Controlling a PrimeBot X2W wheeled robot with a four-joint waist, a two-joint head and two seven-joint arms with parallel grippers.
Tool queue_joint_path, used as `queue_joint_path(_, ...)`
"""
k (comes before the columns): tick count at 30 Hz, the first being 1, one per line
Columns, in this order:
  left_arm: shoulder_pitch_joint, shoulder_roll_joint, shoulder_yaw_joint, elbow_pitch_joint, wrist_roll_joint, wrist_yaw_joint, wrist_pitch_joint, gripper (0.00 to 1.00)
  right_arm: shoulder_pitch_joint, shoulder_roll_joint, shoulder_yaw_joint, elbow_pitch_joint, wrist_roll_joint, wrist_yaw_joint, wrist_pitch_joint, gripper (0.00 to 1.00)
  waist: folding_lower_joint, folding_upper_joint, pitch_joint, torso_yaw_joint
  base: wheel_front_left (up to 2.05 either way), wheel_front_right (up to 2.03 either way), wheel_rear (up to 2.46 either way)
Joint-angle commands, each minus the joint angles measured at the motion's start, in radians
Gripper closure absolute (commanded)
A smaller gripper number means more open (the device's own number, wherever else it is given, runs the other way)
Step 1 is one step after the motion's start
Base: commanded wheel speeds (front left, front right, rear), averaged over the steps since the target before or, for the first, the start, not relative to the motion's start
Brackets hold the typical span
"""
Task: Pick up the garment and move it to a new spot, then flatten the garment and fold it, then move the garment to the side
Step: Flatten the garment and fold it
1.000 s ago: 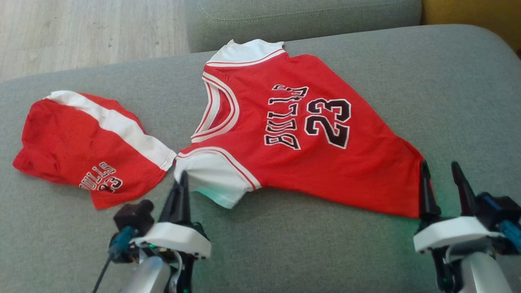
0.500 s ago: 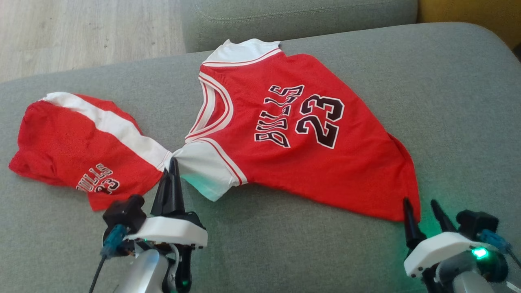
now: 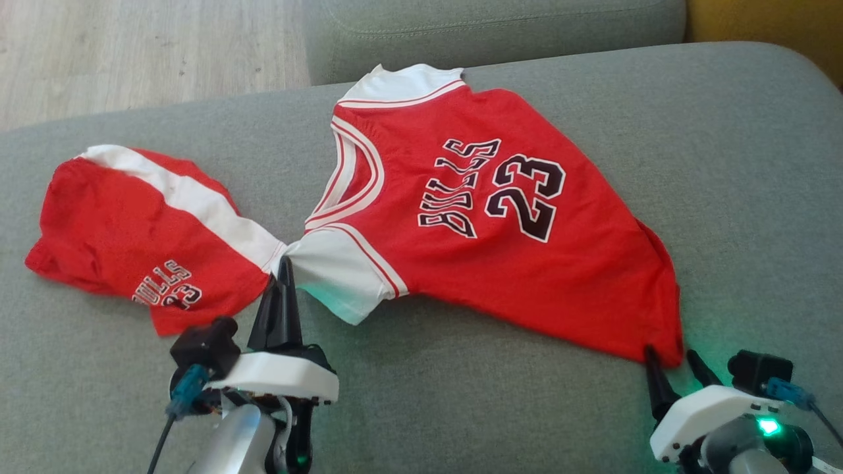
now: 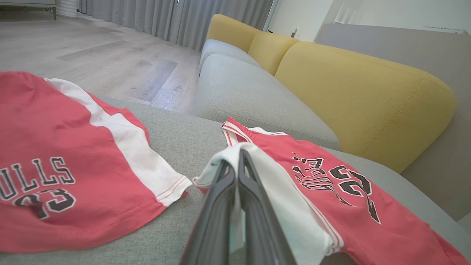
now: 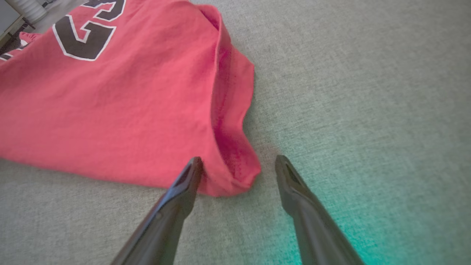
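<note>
On the grey fabric sofa seat, pale wood floor beyond, my left gripper pinches the white sleeve of the red jersey, and my right gripper gapes at its hem.

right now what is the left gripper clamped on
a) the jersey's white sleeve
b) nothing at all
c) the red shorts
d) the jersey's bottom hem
a: the left gripper is shut on the white sleeve of the jersey, with white cloth pinched between its closed jaws.
</note>
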Motion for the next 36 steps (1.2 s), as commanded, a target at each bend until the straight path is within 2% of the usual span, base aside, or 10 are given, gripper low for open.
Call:
queue_joint_path(1,-0.029,0.005,0.034,-0.028,0.011,-0.002,-0.012,1.00,-0.028,-0.005,0.026,-0.008,0.001,-0.001,0.002,0.00,0.0001,0.0000,0.003,0.002,0.00,0.00,0.00)
queue_joint_path(4,-0.033,0.004,0.033,-0.030,0.013,-0.004,-0.012,1.00,-0.040,-0.005,0.027,0.005,0.000,-0.001,0.000,0.00,0.0001,0.0000,0.012,0.008,0.00,0.00,0.00)
queue_joint_path(5,-0.035,0.004,0.033,-0.031,0.014,-0.004,-0.012,1.00,-0.045,-0.005,0.030,0.010,0.002,-0.001,0.002,0.07,0.0001,0.0000,0.015,0.009,0.00,0.00,0.00)
queue_joint_path(6,-0.037,0.004,0.033,-0.031,0.014,-0.004,-0.012,1.00,-0.048,-0.005,0.033,0.015,0.005,-0.001,0.005,0.48,0.0001,0.0000,0.017,0.010,0.00,0.00,0.00)
queue_joint_path(7,-0.038,0.004,0.033,-0.030,0.015,-0.004,-0.012,1.00,-0.051,-0.005,0.038,0.018,0.006,-0.001,0.006,1.00,0.0001,0.0000,0.018,0.011,0.00,0.00,0.00)
queue_joint_path(11,-0.040,0.007,0.033,-0.026,0.016,-0.005,-0.012,1.00,-0.066,-0.005,0.064,0.003,0.025,-0.001,-0.015,1.00,0.0001,0.0000,0.015,0.009,0.00,0.00,0.00)
queue_joint_path(15,-0.038,0.016,0.042,-0.023,0.014,-0.005,-0.012,1.00,-0.077,-0.005,0.112,-0.062,0.077,-0.001,-0.029,1.00,0.0001,0.0000,-0.008,-0.002,0.00,0.00,0.00)
queue_joint_path(23,-0.081,0.043,0.111,-0.121,-0.061,-0.028,0.013,1.00,-0.140,-0.007,0.167,-0.355,0.136,-0.001,0.023,1.00,0.0001,0.0000,-0.077,-0.025,0.00,0.00,0.00)
queue_joint_path(29,-0.240,0.091,0.196,-0.303,-0.125,-0.015,0.097,1.00,-0.303,-0.078,0.182,-0.557,0.187,-0.001,0.068,1.00,0.0001,0.0000,-0.110,-0.026,0.00,0.00,0.00)
queue_joint_path(36,-0.427,0.104,0.269,-0.436,-0.174,0.034,0.161,1.00,-0.517,-0.143,0.178,-0.613,0.202,-0.001,0.037,1.00,0.0001,0.0000,-0.144,-0.029,0.00,0.00,0.00)
